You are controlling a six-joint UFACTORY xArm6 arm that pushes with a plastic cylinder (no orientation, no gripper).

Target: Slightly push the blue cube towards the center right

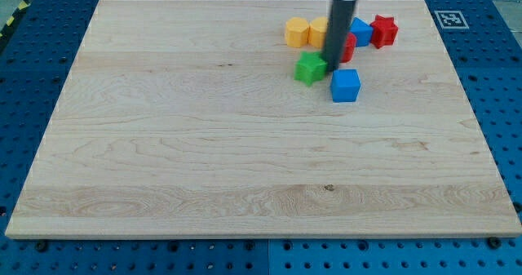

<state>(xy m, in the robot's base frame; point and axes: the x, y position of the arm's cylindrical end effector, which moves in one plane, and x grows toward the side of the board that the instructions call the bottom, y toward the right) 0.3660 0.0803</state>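
The blue cube (345,85) sits on the wooden board (204,161) in the view's upper right part. My tip (333,66) rests just above and left of it, between the cube and a green star-shaped block (310,68). The rod (338,30) rises towards the view's top and hides part of the blocks behind it.
Behind the rod lie a yellow block (297,32), an orange-yellow block (318,30), a red block (347,48), a second blue block (361,32) and a red star-shaped block (384,30). A marker tag (448,19) sits off the board's top right corner.
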